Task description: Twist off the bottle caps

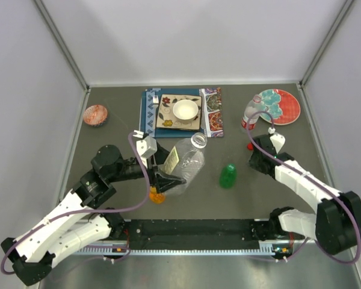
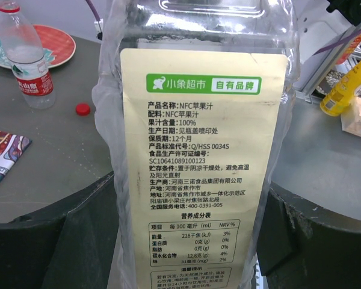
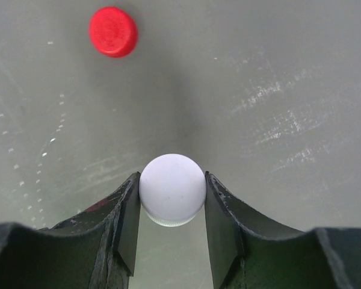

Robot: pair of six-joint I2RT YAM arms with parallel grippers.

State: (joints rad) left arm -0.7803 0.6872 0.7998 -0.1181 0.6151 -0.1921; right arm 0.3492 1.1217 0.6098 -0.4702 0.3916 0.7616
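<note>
— State of the fingers?

— My right fingers [image 1: 254, 156] pinch the white cap [image 3: 172, 188] by its rim, over the table [image 3: 277, 72]. My left fingers [image 1: 171, 179] clasp the large clear bottle [image 1: 186, 162], which is tilted with its open mouth pointing away and rightward.

— What governs the next move?

— The red cap [image 3: 112, 31] lies ahead-left of the white one, so I judge bare table below suits a set-down. The green bottle [image 1: 228, 176] stands upright between my arms, nearer the right.

Label [image 2: 203, 150] on large bottle [image 2: 198, 24] reads 小象超市, NFC苹果汁, perhaps 400-0391-005.
</note>
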